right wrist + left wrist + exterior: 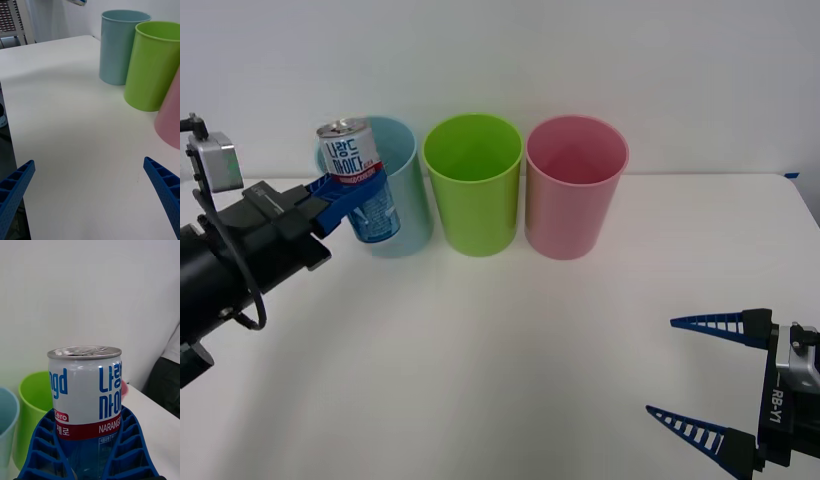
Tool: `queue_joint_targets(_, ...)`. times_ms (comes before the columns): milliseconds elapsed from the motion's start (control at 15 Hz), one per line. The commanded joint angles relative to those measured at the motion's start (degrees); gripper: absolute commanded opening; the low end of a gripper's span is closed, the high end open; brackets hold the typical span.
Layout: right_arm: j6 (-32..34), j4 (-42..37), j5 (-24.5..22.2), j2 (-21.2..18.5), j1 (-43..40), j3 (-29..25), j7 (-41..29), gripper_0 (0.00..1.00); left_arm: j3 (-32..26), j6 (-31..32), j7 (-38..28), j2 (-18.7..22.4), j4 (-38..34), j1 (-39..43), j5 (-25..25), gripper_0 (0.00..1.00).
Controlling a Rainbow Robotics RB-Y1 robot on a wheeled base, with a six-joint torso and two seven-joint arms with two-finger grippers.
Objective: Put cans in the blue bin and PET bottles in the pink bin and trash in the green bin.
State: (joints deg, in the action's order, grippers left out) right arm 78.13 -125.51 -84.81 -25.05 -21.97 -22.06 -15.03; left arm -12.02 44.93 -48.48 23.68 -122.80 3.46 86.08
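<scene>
Your left hand (348,193) is clamped on the can (360,180), held upright just left of and in front of the blue bin (408,190) rim, so carry it right and farther; right hand (700,378) waits spread, near right.

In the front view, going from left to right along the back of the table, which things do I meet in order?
Left gripper holding the can → blue bin → green bin → pink bin. The can overlaps the blue bin's left side. The right gripper waits open, nearer the robot.
</scene>
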Motion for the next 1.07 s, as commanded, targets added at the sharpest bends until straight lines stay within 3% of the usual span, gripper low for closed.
queue_joint_targets(67, 0.0, 0.0, 0.0, 0.0, 0.0, 0.0, 0.0, 1.0, 0.9, -2.4, -0.1, 2.0, 4.8, -5.4, 0.8, 0.04)
queue_joint_targets(333, 0.0, 0.0, 0.0, 0.0, 0.0, 0.0, 0.0, 1.0, 3.3, -6.8, 0.0, 5.3, 14.8, -15.0, 3.4, 0.04)
queue_joint_targets(667, 0.0, 0.0, 0.0, 0.0, 0.0, 0.0, 0.0, 1.0, 3.3, -7.1, 1.5, 5.3, 26.1, -24.8, 9.9, 0.04)
queue_joint_targets(1067, 0.0, 0.0, 0.0, 0.0, 0.0, 0.0, 0.0, 1.0, 3.9, -8.2, 7.4, 5.3, 36.9, -31.8, 12.2, 0.04)
